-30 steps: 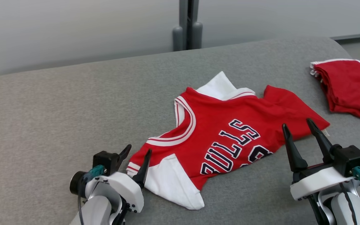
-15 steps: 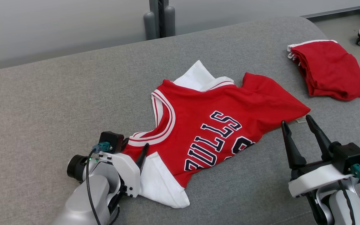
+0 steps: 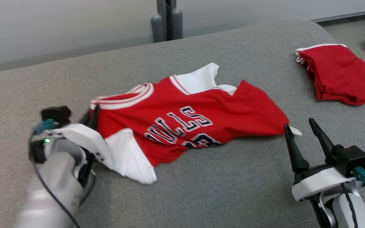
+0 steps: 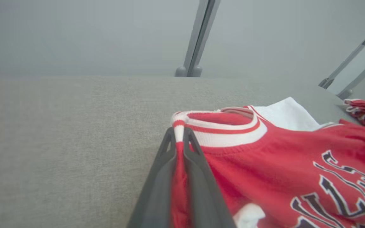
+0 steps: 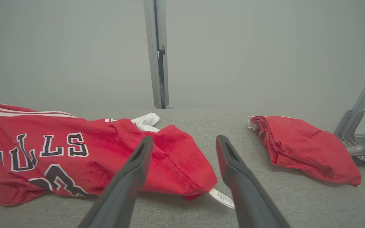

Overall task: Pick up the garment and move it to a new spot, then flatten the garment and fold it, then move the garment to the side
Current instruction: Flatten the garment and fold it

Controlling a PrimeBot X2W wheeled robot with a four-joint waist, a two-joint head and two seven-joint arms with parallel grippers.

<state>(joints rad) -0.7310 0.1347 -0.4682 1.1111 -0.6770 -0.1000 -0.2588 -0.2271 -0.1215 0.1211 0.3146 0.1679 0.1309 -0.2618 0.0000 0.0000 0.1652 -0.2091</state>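
Right jaws low right, spread wide, empty, tips just beside the jersey (image 3: pixel 188 120) hem and its white label (image 3: pixel 296 130). Left jaws pinched tight on jersey collar edge, left side. Jersey lies rumpled mid grey worktop (image 3: pixel 201 196), lettering up. Far right: folded red cloth (image 3: pixel 337 74). Behind: grey post (image 3: pixel 167 19).

Red jersey (image 3: pixel 201 107) with white sleeves, a red-and-white striped neckline and dark, white-edged lettering, lying rumpled and front-up on the grey worktop (image 3: pixel 217 190). The neckline edge is clamped between the fingers of the left end effector (image 4: pixel 178 134). A white label (image 5: pixel 222 198) shows at the hem.
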